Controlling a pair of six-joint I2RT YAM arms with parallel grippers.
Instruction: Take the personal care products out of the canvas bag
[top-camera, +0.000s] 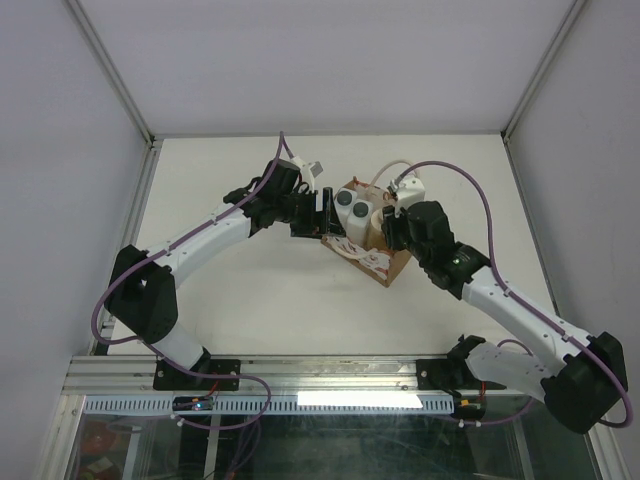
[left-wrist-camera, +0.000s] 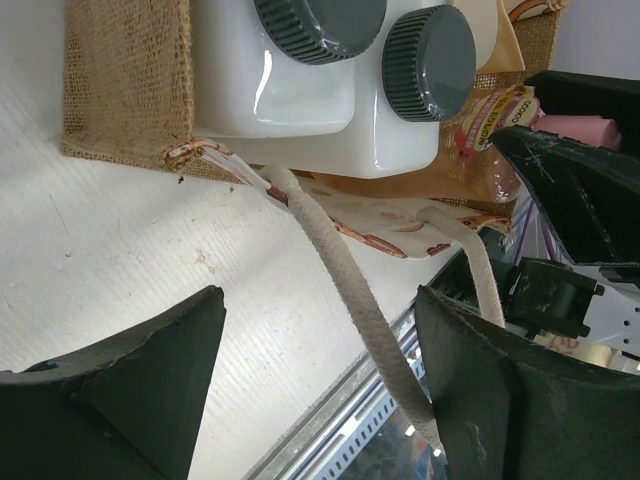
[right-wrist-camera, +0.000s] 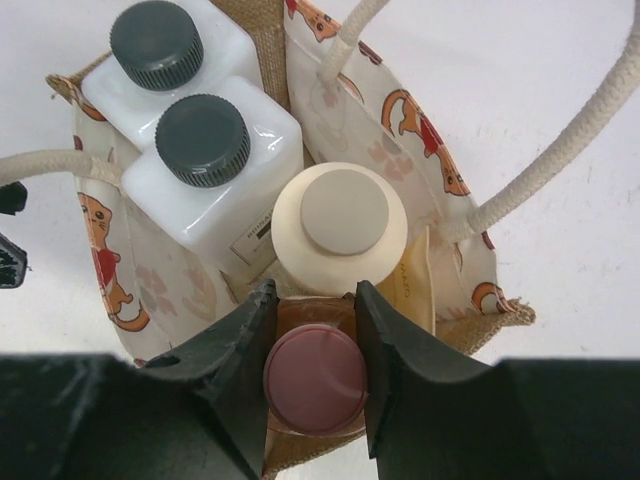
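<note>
Right tool (right-wrist-camera: 314, 312) clamped on pink-capped bottle (right-wrist-camera: 315, 378), 6 o'clock in canvas bag (right-wrist-camera: 455, 180) per right wrist view; left tool (left-wrist-camera: 318, 312) spread apart, straddling rope handle (left-wrist-camera: 340, 280).

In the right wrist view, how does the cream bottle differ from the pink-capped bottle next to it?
The cream bottle has a pale body and a flat beige lid; the pink-capped bottle has an orange body. The pink-capped bottle is clamped between the fingers of the right gripper, while the cream bottle is not held. Both stand upright in the canvas bag and have round caps.
</note>
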